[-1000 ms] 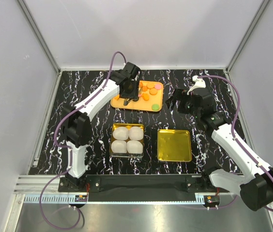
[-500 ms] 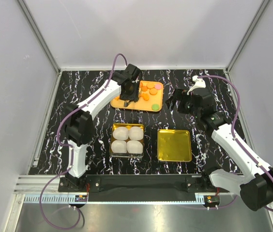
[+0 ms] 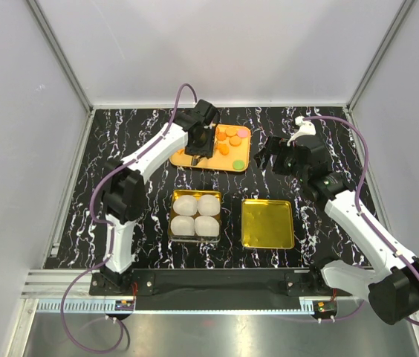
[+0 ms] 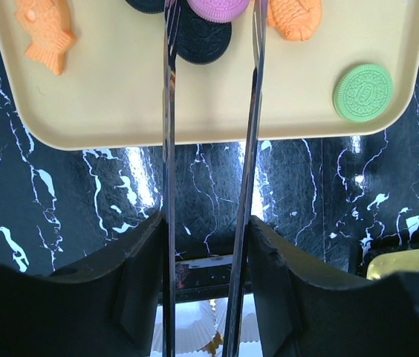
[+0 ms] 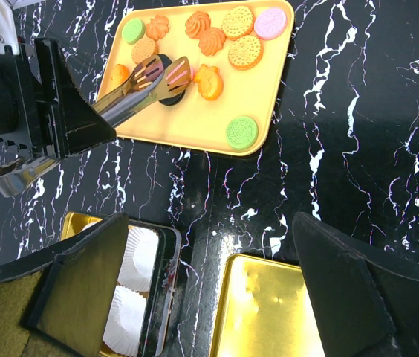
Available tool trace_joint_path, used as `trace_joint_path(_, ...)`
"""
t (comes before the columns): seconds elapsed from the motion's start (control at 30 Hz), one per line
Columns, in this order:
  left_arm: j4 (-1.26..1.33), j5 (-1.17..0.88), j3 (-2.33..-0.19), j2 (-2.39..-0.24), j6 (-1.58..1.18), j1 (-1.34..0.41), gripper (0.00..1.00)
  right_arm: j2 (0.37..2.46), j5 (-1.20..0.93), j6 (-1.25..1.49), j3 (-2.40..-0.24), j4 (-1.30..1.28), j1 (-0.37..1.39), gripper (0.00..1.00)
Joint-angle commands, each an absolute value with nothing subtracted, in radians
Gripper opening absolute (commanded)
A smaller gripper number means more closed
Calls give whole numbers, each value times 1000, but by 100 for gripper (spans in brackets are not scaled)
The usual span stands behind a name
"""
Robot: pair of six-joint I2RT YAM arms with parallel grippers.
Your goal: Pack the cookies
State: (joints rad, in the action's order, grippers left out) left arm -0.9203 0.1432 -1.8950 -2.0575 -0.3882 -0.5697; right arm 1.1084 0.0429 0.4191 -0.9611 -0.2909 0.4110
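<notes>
Left gripper clamped on the tongs, I see their tips straddling a pink cookie stacked on a black cookie on the orange tray; a squeeze could drag both or flick the pink one off.

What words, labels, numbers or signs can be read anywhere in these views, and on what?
No text can be read in any view.
Green cookie: stamped pattern, too fine to read.
Black cookie: stamped pattern, too fine to read.
Strip along the near edge: tick marks only, any numbers too small.
Tongs: bare metal, no marking seen.
</notes>
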Motion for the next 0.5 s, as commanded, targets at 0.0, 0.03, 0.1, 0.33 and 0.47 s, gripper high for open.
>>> trace_joint_path(0.0, -896, 158, -1945, -2075, -371, -578, 50, 1094, 60, 403, -963, -287, 407, 100)
trace_joint_path(0.03, -896, 158, -1947, -2082, -370, -580, 50, 1094, 58, 403, -963, -287, 407, 100)
trace_joint_path(0.1, -900, 163, -1954, -2086, -370, -581, 50, 1094, 58, 402, -963, -287, 407, 100)
trace_joint_path(0.33, -911, 178, -1965, -2092, -365, -583, 47, 1094, 60, 403, -963, -288, 408, 100)
trace_joint_path(0.47, -916, 183, -1965, -2085, -362, -583, 44, 1094, 61, 403, -963, -287, 407, 100)
